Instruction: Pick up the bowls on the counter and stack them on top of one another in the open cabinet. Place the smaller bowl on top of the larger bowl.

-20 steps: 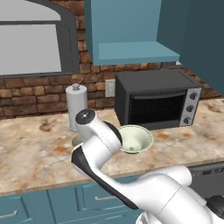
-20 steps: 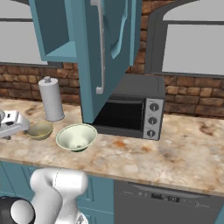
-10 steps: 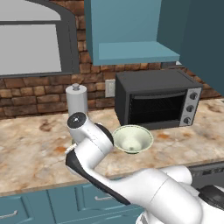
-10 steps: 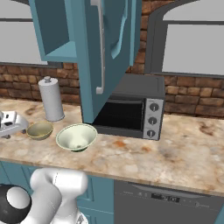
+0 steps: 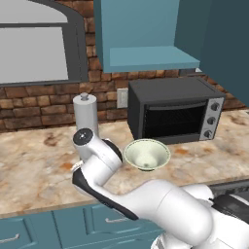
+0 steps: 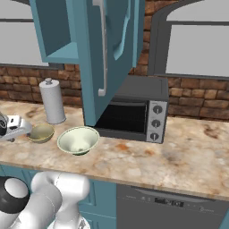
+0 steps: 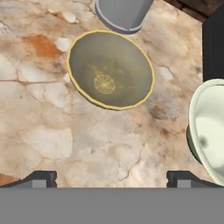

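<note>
The smaller bowl [image 7: 109,70] is olive-yellow and sits upright on the counter [image 7: 52,131], just ahead of my open gripper [image 7: 111,180], whose two dark fingertips [image 7: 39,178] stand wide apart with nothing between them. The larger bowl [image 7: 210,127], pale greenish-white, rests at the right edge of the hand view. In the right base view my gripper [image 6: 20,129] hovers just left of the smaller bowl [image 6: 41,132], with the larger bowl [image 6: 78,140] beside it. My arm hides the smaller bowl in the left base view, where the larger bowl [image 5: 147,154] shows. The cabinet [image 5: 151,58] hangs open above.
A tall grey canister [image 6: 52,102] stands right behind the smaller bowl. A black toaster oven [image 6: 134,116] sits behind the larger bowl. The open cabinet door [image 6: 105,53] juts out over the counter [image 6: 188,152], above the oven's left side.
My arm's upper joint has drifted a little to the left in the left base view. The bowls have not moved and the gripper has stayed open.
</note>
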